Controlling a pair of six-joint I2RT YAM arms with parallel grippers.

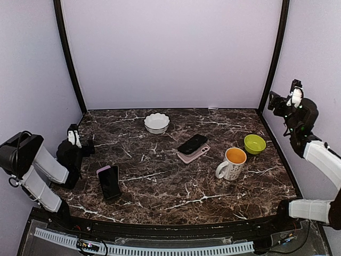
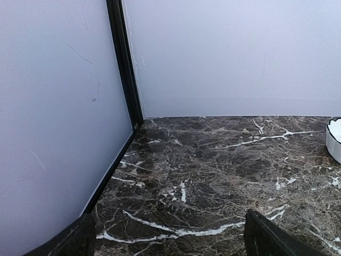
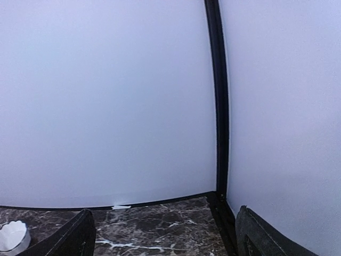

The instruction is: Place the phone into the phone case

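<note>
A dark-screened phone (image 1: 109, 182) with a pink edge lies flat near the front left of the marble table (image 1: 160, 186). In the middle, a black phone-shaped slab (image 1: 192, 144) lies askew on a pink one (image 1: 195, 155); I cannot tell which of these is the phone case. My left gripper (image 1: 77, 137) hovers low at the table's left side, just behind the dark-screened phone, open and empty (image 2: 170, 245). High by the right wall, my right gripper (image 1: 277, 102) also stands open and holds nothing (image 3: 170, 240). Neither wrist view shows a phone or a case.
A white scalloped bowl (image 1: 156, 122) sits at the back centre, also seen at the edges of the wrist views as the bowl (image 2: 334, 140) (image 3: 13, 236). A white mug (image 1: 232, 162) with an orange inside and a green bowl (image 1: 254, 143) stand right of the middle. Walls enclose three sides.
</note>
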